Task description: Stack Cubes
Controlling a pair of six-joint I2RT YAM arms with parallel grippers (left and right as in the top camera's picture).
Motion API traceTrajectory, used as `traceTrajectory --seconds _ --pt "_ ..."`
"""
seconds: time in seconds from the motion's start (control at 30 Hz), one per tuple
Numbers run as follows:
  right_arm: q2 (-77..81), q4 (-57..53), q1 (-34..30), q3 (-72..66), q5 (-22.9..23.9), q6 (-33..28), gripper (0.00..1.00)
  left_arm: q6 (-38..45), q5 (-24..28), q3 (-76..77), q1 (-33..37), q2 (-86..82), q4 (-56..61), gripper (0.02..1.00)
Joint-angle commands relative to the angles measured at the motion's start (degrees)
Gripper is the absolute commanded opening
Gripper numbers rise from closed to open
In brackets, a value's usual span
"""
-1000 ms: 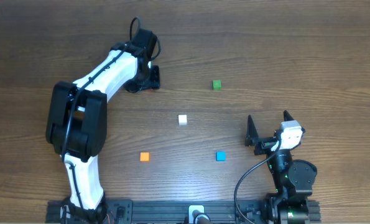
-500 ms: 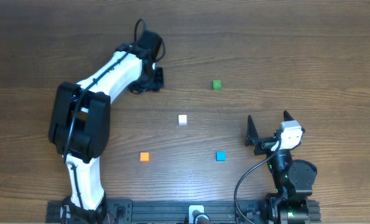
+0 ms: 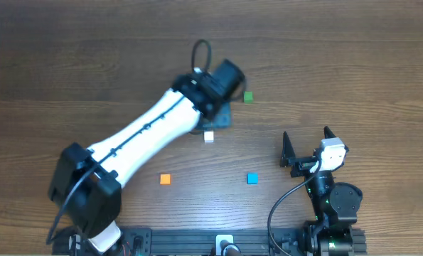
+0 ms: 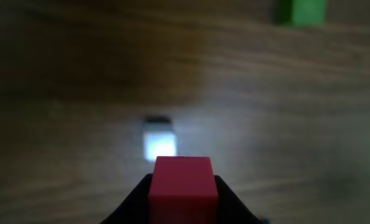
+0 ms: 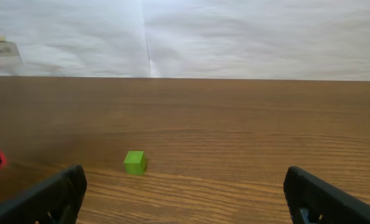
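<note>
Left tool (image 4: 183, 200) clenched on red cube (image 4: 183, 180), close by white cube (image 3: 209, 136)
Right tool (image 3: 307, 147) released, near own base; green cube (image 3: 248, 97) beyond left tool; orange cube (image 3: 166, 179) and blue cube (image 3: 252, 178) apart on desk (image 3: 367, 57)

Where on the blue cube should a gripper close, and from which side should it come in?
Take the blue cube by two opposite side faces, coming straight down from above. It sits flat on the table and apart from the other cubes, so those faces are free and the flat, parallel sides suit two fingers. The open right gripper looks nearest.
</note>
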Motion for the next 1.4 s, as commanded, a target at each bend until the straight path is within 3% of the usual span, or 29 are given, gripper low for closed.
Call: traceTrajectory --seconds 0.03,1.4 --pt "-0.42 0.02 -0.33 -0.44 -0.66 -0.24 0.993 -7.98 -2.4 0.39 -4.63 0.79 -0.26 0.064" --pt "-0.42 0.02 -0.33 -0.44 -0.66 -0.26 0.993 -3.54 -0.57 -7.87 -2.01 7.04 5.68 0.053"
